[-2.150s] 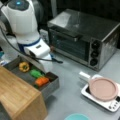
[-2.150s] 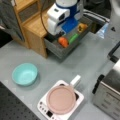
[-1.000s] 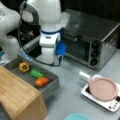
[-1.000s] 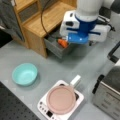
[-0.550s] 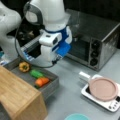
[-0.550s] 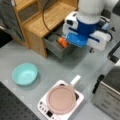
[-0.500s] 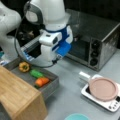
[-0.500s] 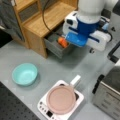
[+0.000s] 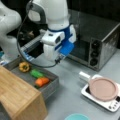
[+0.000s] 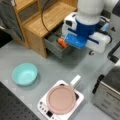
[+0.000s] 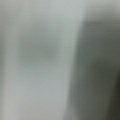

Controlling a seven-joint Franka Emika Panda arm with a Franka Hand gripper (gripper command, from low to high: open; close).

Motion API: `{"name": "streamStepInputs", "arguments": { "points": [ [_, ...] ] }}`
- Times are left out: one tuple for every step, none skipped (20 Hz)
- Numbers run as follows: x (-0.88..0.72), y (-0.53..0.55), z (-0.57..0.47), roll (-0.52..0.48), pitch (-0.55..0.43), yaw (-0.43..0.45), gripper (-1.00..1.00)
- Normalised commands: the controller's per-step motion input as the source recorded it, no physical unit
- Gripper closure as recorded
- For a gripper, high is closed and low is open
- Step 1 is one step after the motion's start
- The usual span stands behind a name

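Note:
My gripper (image 9: 53, 57) hangs from the white and blue wrist above the grey tabletop, between the open grey drawer (image 9: 49, 88) and the toaster oven (image 9: 100, 42). The wrist body hides most of its fingers in both front views. Seen from above, the gripper (image 10: 88, 47) sits just right of the drawer (image 10: 55, 47). Inside the drawer lie a yellow pepper (image 9: 24, 66), a green vegetable (image 9: 36, 73) and an orange carrot (image 9: 42, 81); the carrot (image 10: 62, 42) is the nearest to the gripper. The wrist view shows only blurred grey table with a darker band on its right.
A pink pan (image 9: 103, 88) rests on a white hotplate (image 9: 110, 104) at a front view's right. A teal bowl (image 10: 24, 74) sits on the table. The wooden cabinet (image 10: 47, 17) holds the drawer. The oven door (image 10: 113, 53) is closed.
The arm has swung from over the drawer toward the oven and turned its wrist. Over the last half second it has barely shifted. The drawer's contents look the same.

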Motion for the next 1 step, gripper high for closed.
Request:
{"name": "streamStepInputs", "arguments": {
  "points": [
    [0.24, 0.05, 0.11, -0.031, 0.194, 0.038, -1.0]
  ]
}}
